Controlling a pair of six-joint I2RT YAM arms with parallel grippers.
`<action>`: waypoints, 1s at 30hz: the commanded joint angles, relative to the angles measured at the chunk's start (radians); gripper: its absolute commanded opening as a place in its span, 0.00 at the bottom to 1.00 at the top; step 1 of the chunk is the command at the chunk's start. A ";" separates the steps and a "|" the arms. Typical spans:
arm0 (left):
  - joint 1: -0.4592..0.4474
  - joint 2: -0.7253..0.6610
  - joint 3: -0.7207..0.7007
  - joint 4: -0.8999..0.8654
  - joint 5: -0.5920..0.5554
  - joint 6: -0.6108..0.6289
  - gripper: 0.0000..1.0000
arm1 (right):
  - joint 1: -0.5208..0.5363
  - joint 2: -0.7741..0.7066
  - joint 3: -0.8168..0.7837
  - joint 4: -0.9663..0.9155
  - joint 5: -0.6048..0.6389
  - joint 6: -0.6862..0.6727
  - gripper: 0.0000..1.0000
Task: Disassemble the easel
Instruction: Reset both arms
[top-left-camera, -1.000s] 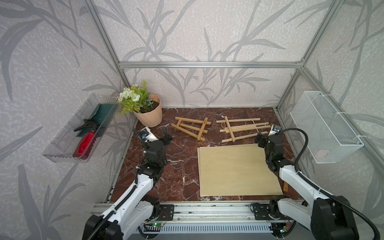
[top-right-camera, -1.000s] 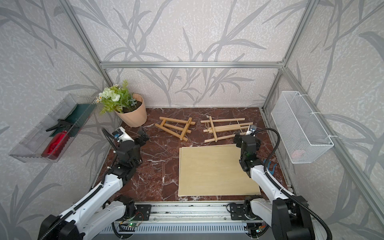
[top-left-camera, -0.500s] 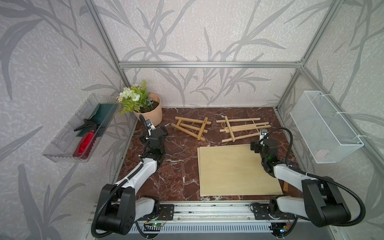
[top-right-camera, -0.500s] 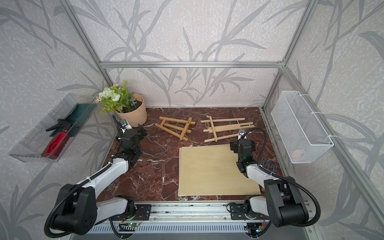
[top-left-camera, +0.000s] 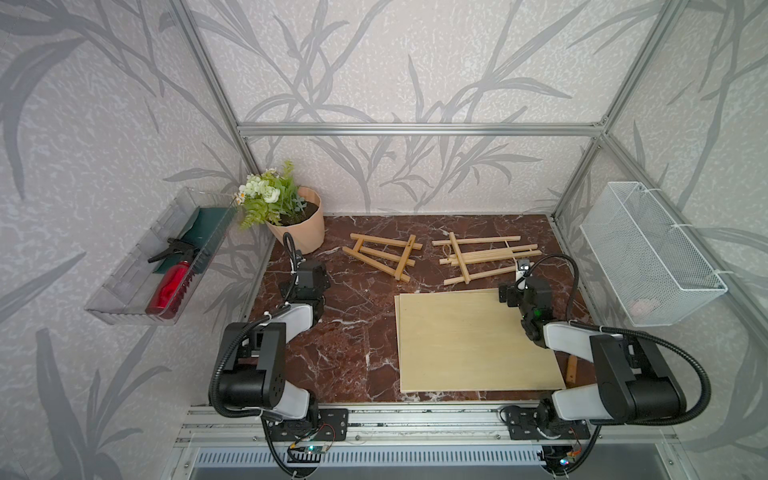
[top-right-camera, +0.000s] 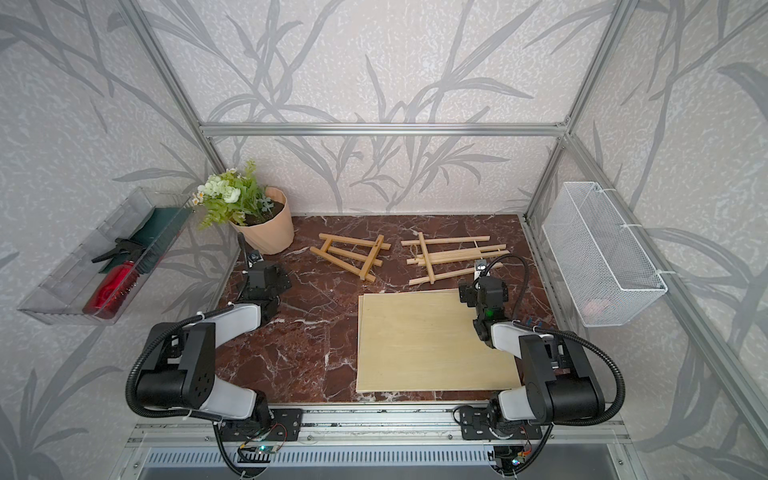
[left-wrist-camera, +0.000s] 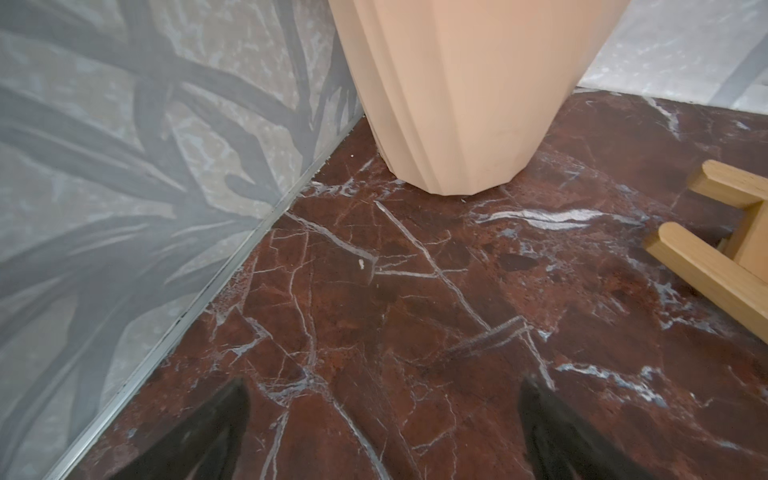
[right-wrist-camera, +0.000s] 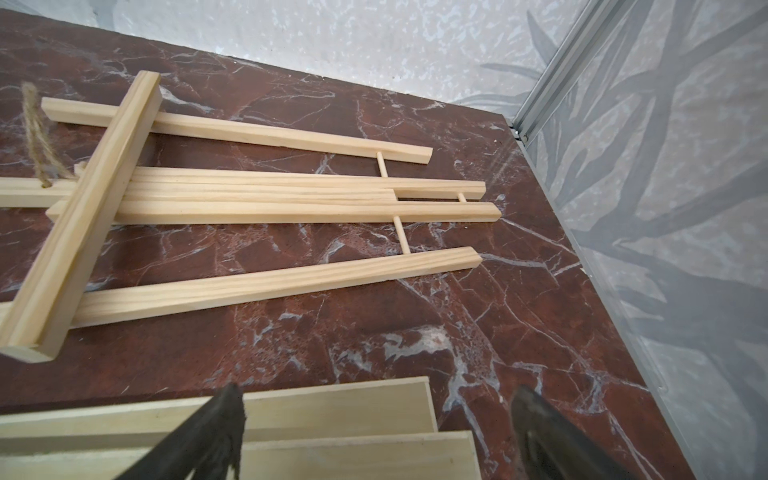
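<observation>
top views, both, with wrist views for detail:

1. marble table (top-left-camera: 353, 340): dark red, white-veined.
2. plywood board (top-left-camera: 469, 340): flat on the table's right half, toward the near edge. in the right wrist view it looks like two sheets stacked (right-wrist-camera: 332, 415), though i cannot be sure.
3. wire basket (top-left-camera: 648, 257): hung on the right wall.
4. clear tray (top-left-camera: 166, 266): on the left wall, holding a red spray bottle (top-left-camera: 170, 286).
5. flower pot (top-left-camera: 301, 226): upright in the far left corner.
6. pale easel (top-left-camera: 482, 257): folded flat on the marble beyond the board, not touching it. twine loop (right-wrist-camera: 39, 137) by its crossbar.
7. darker easel (top-left-camera: 384, 255): smaller, lying flat between the pot and the pale easel, touching neither.
8. my right gripper (right-wrist-camera: 376, 392): jaws spread wide, empty, straddling the board's far right corner, facing the pale easel.
9. my left gripper (left-wrist-camera: 384, 390): jaws wide, empty, low over bare marble near the pot.
</observation>
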 joint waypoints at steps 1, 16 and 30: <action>0.003 0.011 -0.043 0.149 0.055 0.048 0.99 | -0.040 -0.036 -0.008 0.042 -0.034 0.056 0.99; -0.014 0.025 -0.151 0.375 0.177 0.121 0.99 | -0.065 0.069 -0.143 0.451 -0.241 0.115 0.99; -0.020 0.059 -0.221 0.530 0.233 0.153 0.99 | -0.015 0.161 -0.071 0.405 -0.179 0.070 0.99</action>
